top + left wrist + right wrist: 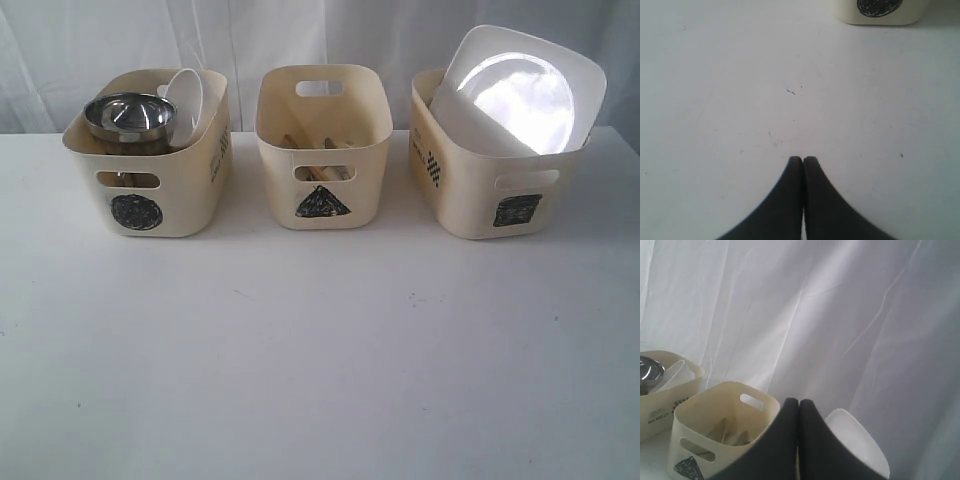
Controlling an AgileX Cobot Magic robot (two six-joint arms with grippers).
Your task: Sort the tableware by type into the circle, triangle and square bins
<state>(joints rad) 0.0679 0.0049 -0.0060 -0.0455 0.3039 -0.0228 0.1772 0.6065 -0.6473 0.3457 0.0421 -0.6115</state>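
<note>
Three cream bins stand in a row at the back of the table. The circle bin (160, 190) on the left holds the shiny steel bowl (128, 117) and the small white bowl (190, 100). In the middle, the triangle bin (322, 170) shows wooden chopsticks (296, 141) inside. The large white plate (520, 90) leans in the square bin (500, 195) on the right. Mug, fork, knife and spoon are hidden. Neither arm shows in the exterior view. My left gripper (803, 159) is shut and empty over bare table. My right gripper (799, 402) is shut and empty, raised, facing the triangle bin (715, 430) and plate (860, 440).
A white curtain (320, 40) hangs right behind the bins. The white table (320, 360) stretches in front of them to the near edge. The circle bin's base (880, 12) shows at the far side of the left wrist view.
</note>
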